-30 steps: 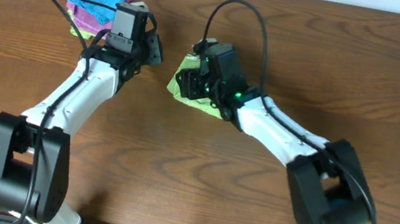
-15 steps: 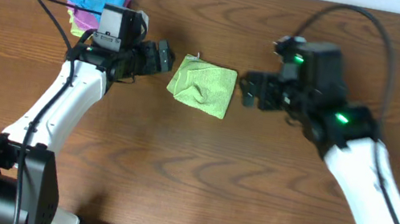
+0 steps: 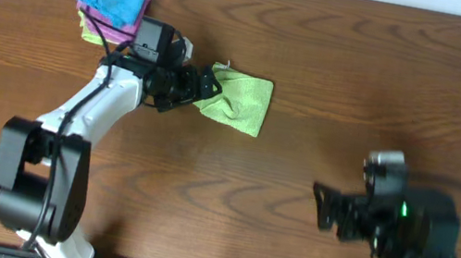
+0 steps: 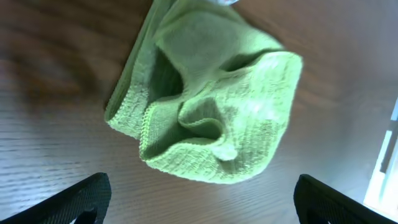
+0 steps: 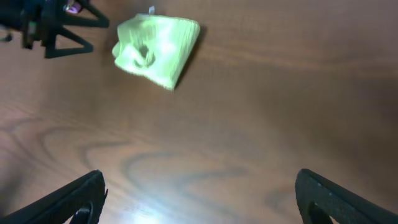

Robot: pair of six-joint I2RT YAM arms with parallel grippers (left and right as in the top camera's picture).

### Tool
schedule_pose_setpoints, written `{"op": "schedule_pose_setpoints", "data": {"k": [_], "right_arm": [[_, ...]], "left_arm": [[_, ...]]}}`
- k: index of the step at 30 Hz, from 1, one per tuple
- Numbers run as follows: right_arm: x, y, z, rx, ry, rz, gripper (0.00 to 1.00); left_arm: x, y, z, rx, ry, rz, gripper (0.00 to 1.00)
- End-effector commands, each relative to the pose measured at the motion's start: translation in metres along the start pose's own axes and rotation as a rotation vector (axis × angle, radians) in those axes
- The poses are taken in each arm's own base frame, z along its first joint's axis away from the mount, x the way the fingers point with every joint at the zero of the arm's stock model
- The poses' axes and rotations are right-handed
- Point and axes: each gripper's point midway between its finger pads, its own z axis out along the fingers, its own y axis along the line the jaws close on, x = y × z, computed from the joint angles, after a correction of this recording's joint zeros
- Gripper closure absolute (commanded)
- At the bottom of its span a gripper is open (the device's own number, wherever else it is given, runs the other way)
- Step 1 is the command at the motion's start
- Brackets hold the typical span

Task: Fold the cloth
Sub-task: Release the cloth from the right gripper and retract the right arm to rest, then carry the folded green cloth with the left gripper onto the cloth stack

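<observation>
cloth (image 3: 241,103): lay crumpled a little beyond and left of the tabletop's middle | step, as I judged: take only the top hem, lift low, match the corners | left gripper (image 3: 203,87): jaws wide apart at the cloth's left edge, holding nothing | right gripper (image 3: 321,208): jaws wide apart, empty, by the near edge

The cloth (image 3: 243,101) is a light green microfibre towel, folded over into a rough, crumpled four-sided shape. It lies on the table (image 3: 360,85) toward 12 o'clock in the overhead view, slightly left of centre. Its top layer is puckered into soft ridges around a hollow, and stacked edges show on its 9 o'clock side in the left wrist view. A small white tag (image 5: 151,9) sticks out at 12 o'clock in the right wrist view
</observation>
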Motion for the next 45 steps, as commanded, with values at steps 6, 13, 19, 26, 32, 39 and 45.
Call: {"op": "schedule_pose_setpoints", "data": {"k": [6, 13, 19, 26, 32, 39, 45], "right_arm": [[0.036, 0.0, -0.026, -0.04, -0.114, 0.172, 0.01], [0.033, 0.002, -0.033, -0.062, -0.155, 0.284, 0.01], [0.034, 0.002, -0.033, -0.062, -0.151, 0.285, 0.01], [0.036, 0.002, -0.032, -0.06, -0.146, 0.286, 0.01], [0.036, 0.001, -0.032, -0.058, -0.144, 0.286, 0.01], [0.036, 0.001, -0.032, -0.058, -0.144, 0.287, 0.01], [0.036, 0.001, -0.032, -0.058, -0.144, 0.287, 0.01]], "left_arm": [[0.002, 0.009, 0.016, 0.002, 0.04, -0.044, 0.05], [-0.006, 0.012, 0.023, -0.004, 0.015, -0.046, 0.05], [-0.011, 0.015, 0.031, 0.005, 0.002, -0.052, 0.05], [-0.009, 0.022, 0.046, 0.005, 0.023, -0.082, 0.05], [-0.013, 0.017, 0.061, 0.04, 0.011, -0.083, 0.05], [-0.001, 0.019, 0.097, 0.045, 0.041, -0.05, 0.42], [0.0, 0.014, 0.104, 0.076, 0.05, -0.04, 0.94]]}}
